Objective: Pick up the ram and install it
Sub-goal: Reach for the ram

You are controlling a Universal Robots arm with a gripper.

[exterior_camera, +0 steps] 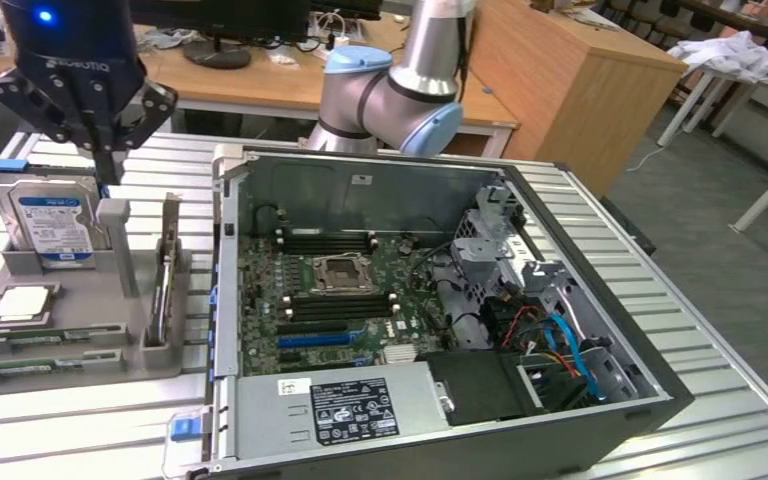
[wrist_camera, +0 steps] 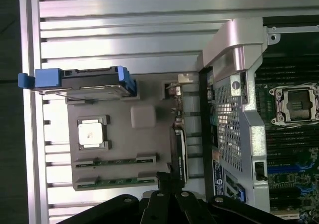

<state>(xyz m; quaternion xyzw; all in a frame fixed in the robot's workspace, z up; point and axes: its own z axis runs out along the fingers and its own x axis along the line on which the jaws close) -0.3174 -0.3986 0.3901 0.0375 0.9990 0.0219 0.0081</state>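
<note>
Two ram sticks (exterior_camera: 53,339), thin and green, lie side by side in slots at the near end of a grey holder (exterior_camera: 77,355); in the wrist view they are the ram strips (wrist_camera: 117,161) beside the processor. My gripper (exterior_camera: 105,152) hangs high above the holder's nearer part, on the near side of the hard drive, by the ram's right ends. Its black fingers meet at a point, shut with nothing between them. In the wrist view the gripper (wrist_camera: 169,199) has its dark linkages over the holder's edge.
A blue-labelled hard drive (exterior_camera: 56,224) stands upright in the holder, with a processor (exterior_camera: 19,304) and a thin upright card (exterior_camera: 164,285) nearby. The open computer case (exterior_camera: 624,350) lies at the exterior view's right, its motherboard memory slots (exterior_camera: 337,305) flanking the socket.
</note>
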